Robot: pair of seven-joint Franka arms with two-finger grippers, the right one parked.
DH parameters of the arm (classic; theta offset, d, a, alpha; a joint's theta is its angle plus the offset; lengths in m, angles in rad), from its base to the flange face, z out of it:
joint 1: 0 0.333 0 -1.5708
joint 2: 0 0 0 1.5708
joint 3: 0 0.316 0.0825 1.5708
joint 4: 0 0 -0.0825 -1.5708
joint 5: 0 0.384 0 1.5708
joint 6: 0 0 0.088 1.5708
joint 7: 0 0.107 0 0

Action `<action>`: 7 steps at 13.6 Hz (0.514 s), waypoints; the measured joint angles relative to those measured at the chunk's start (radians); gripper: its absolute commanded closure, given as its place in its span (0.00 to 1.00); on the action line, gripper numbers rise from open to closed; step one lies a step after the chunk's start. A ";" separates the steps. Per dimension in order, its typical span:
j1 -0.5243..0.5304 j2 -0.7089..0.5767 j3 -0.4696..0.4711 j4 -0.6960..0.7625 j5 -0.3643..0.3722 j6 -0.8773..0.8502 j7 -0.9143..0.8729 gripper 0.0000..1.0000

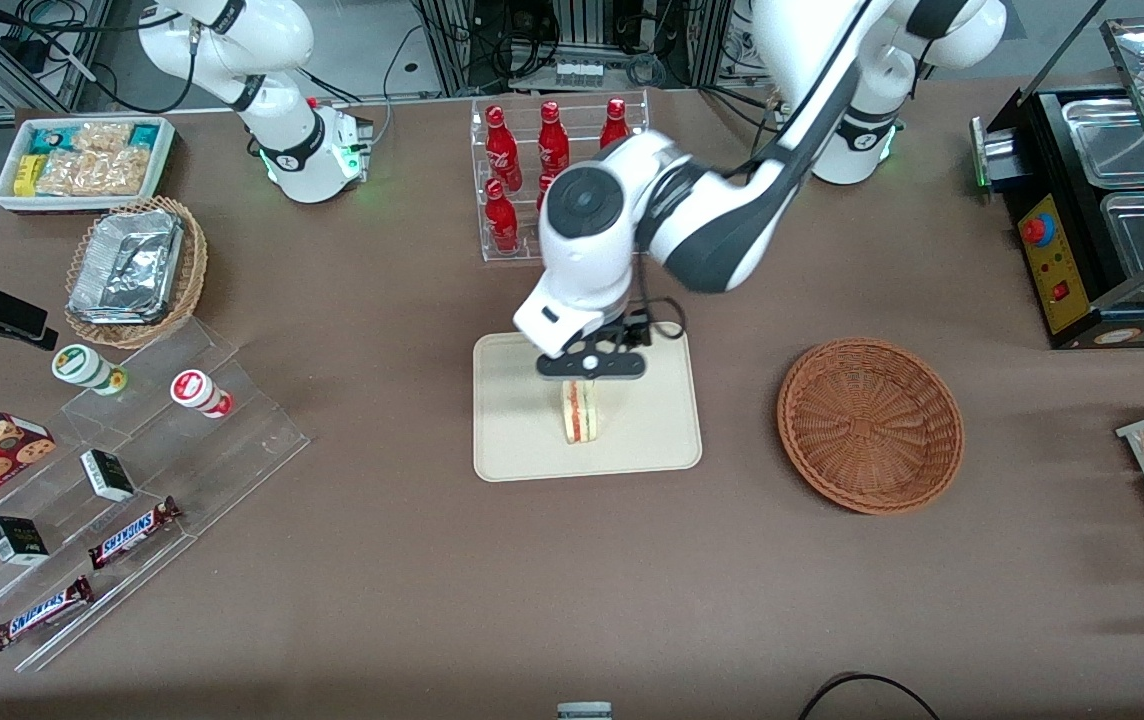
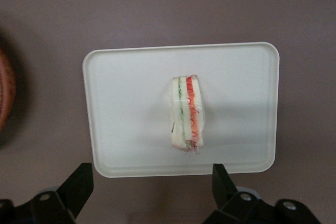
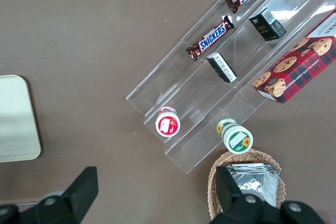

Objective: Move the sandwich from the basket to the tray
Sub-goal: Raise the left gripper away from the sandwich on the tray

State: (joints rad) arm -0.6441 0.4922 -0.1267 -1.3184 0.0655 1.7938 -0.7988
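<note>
We find the sandwich (image 1: pixel 582 411) standing on its edge near the middle of the cream tray (image 1: pixel 522 450), filling stripes facing up toward the wrist camera. The gripper (image 1: pixel 587 375) hovers directly above it; in the wrist view the fingers (image 2: pixel 223 179) are spread wide and released, with nothing between them, well clear of the bread. The woven basket (image 1: pixel 870 425) sits empty on the brown tabletop (image 1: pixel 382 560), roughly at 3 o'clock from the tray in the front view. We judge the transfer essentially done.

Handling notes, as judgement: the wedge looks light and soft, with pale bread layers and red and green filling lines. A faint sheen suggests a thin clear wrap, so the surface may be a little slippery. It would compress easily; a hard squeeze could deform the layers. If regrasping were needed, we would take it across the two flat bread faces, midway along its length, with a gentle close. Standing on edge, it could tip if nudged, so any retreat should go straight upward.
</note>
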 measured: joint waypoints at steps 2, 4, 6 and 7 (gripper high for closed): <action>0.064 -0.081 0.003 -0.002 0.000 -0.087 0.000 0.00; 0.144 -0.143 0.006 -0.006 0.001 -0.158 0.003 0.00; 0.229 -0.188 0.007 -0.021 0.001 -0.188 0.031 0.00; 0.270 -0.205 0.008 -0.037 0.001 -0.189 0.069 0.00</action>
State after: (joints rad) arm -0.3736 0.2875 -0.1189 -1.3551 0.0668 1.6049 -0.7302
